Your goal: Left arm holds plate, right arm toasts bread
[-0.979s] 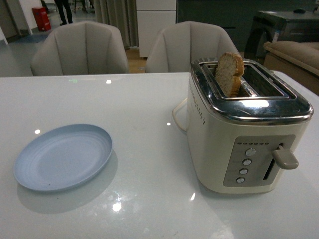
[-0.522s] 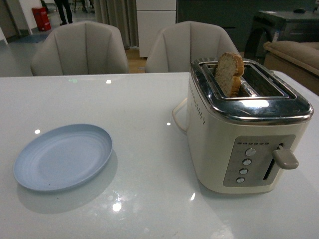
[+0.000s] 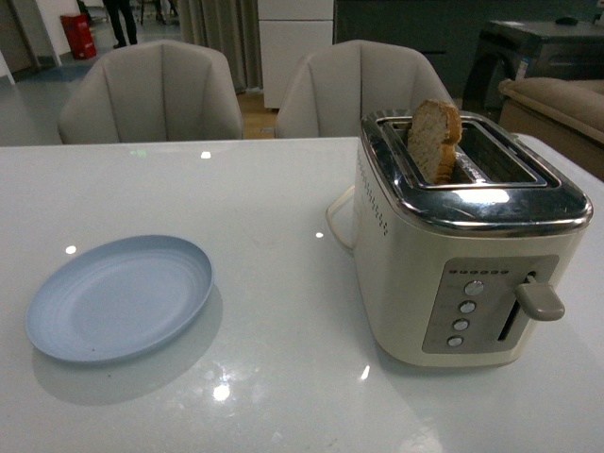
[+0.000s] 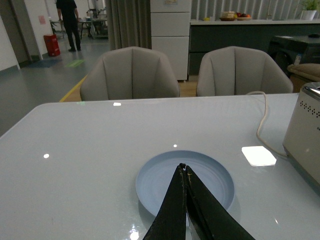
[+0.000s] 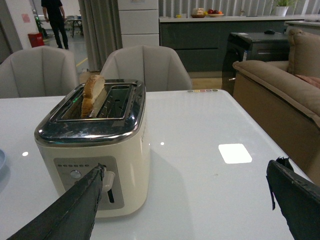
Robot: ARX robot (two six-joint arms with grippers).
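The pale blue plate (image 3: 120, 297) lies empty on the white table at the left; it also shows in the left wrist view (image 4: 210, 175). My left gripper (image 4: 183, 167) is shut and empty, its tips short of the plate, high above the table. The bread slice (image 3: 434, 140) stands upright in the left slot of the cream toaster (image 3: 467, 245), sticking well out of it. It also shows in the right wrist view (image 5: 93, 94). My right gripper (image 5: 187, 167) is open wide and empty, beside the toaster's lever end (image 5: 107, 180). Neither arm shows in the front view.
The toaster's lever (image 3: 539, 299) is up. Its white cord (image 3: 332, 219) loops on the table behind it. Two grey chairs (image 3: 151, 92) stand at the table's far edge. A beige sofa (image 5: 280, 95) stands off the table's right side.
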